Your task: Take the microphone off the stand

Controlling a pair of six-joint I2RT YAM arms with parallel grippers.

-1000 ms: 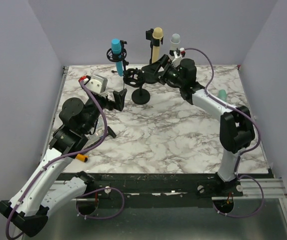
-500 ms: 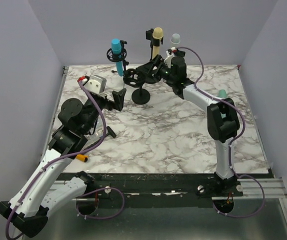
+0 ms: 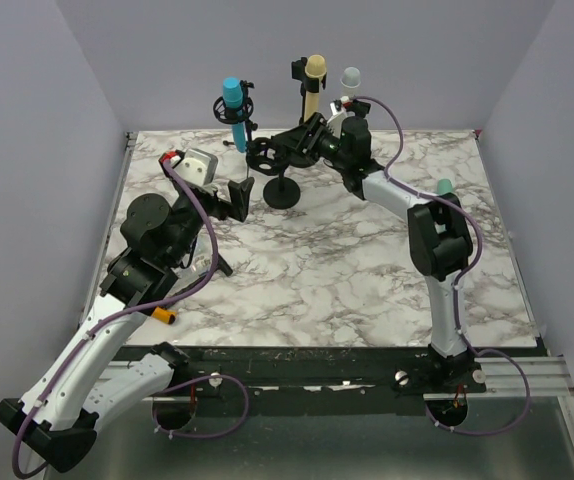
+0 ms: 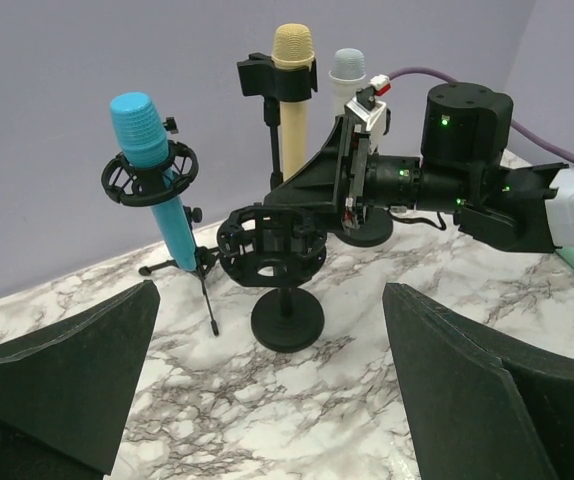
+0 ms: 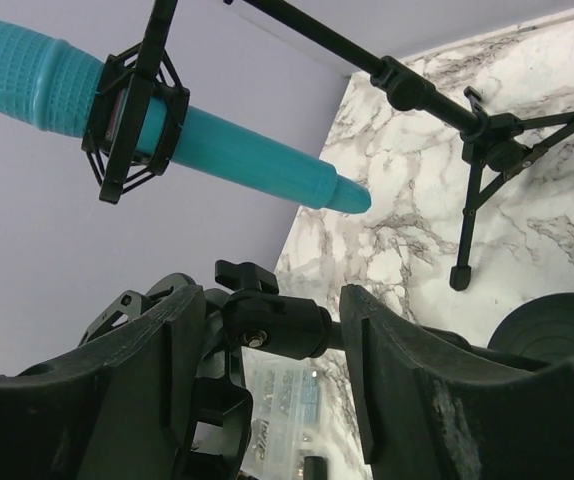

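Note:
A blue microphone (image 3: 232, 100) sits in a black shock mount on a tripod stand at the back; it also shows in the left wrist view (image 4: 152, 165) and the right wrist view (image 5: 217, 145). A cream microphone (image 3: 314, 78) stands in a clip stand, with a grey microphone (image 3: 350, 78) beside it. An empty shock-mount stand (image 3: 267, 155) has a round base (image 3: 285, 192). My right gripper (image 3: 295, 148) is open, its fingers either side of that mount's pivot joint (image 5: 272, 325). My left gripper (image 3: 237, 195) is open and empty, in front of the stands.
A teal microphone (image 3: 445, 187) lies on the marble table at the right. A small orange object (image 3: 164, 314) lies near the front left edge. The tripod's legs (image 5: 477, 150) spread close to the round base. Grey walls (image 3: 87, 80) close in the table.
My right gripper has moved left, up to the empty shock mount, and the arm's elbow has folded inward. My left arm has shifted only slightly.

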